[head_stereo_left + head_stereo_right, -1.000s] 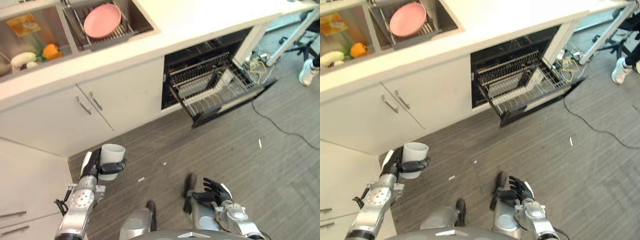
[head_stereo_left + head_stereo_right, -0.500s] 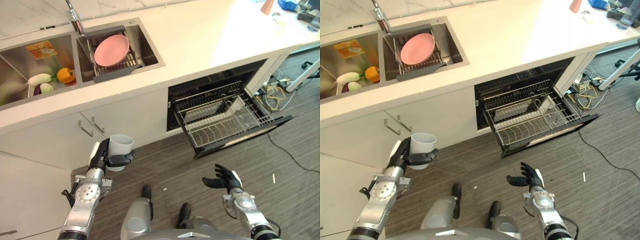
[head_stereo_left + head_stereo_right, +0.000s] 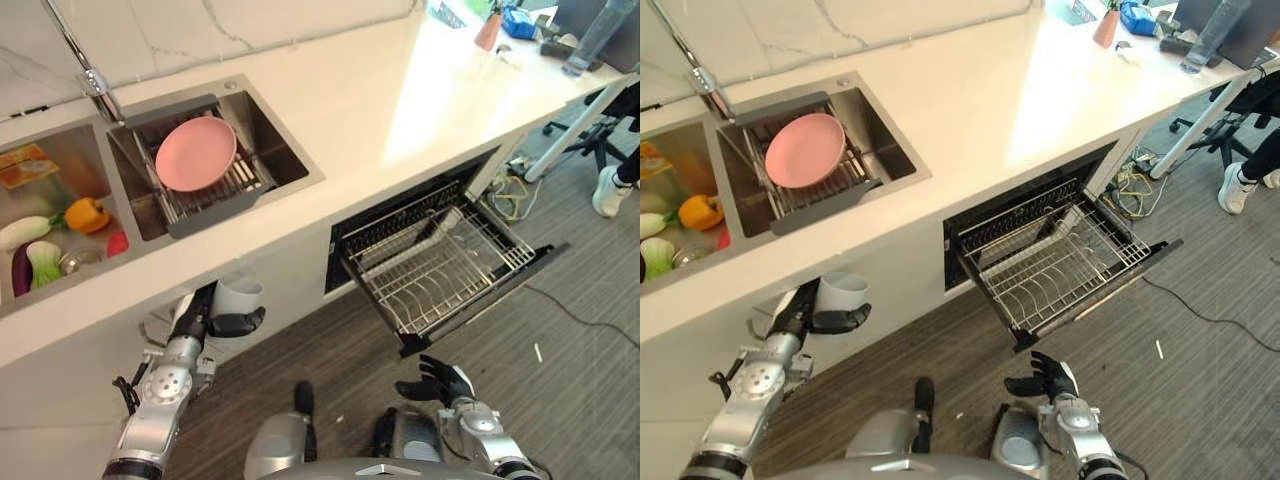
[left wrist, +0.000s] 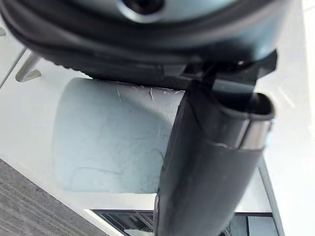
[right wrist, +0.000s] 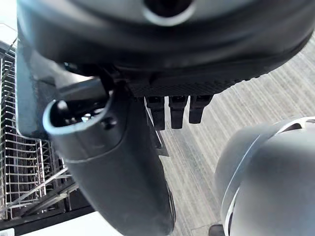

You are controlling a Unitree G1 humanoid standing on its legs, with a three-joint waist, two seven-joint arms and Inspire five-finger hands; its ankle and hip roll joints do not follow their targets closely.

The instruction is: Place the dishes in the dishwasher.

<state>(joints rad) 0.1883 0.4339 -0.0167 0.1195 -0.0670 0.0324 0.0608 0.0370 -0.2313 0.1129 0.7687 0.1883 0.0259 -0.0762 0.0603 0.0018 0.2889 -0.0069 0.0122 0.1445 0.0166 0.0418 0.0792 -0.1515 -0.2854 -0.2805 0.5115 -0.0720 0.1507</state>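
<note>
Below the surface [image 3: 380,90], the left hand [image 3: 205,318] gripped a cup [image 3: 238,297]; the right hand [image 3: 440,384] hung spread near the rack [image 3: 440,275].

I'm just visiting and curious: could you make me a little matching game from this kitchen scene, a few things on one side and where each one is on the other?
Things:
1. pale cup
2. pink plate
3. orange pepper
4. wire rack

Places:
A. pulled out of the open dishwasher, with no dishes visible in it
B. in the sink basin that is farther from the dishwasher, beside other vegetables
C. on the drying rack in the sink basin that is nearer the dishwasher
D. held in the robot's left hand, below the counter's edge

Pairs: 1-D, 2-C, 3-B, 4-A
</note>
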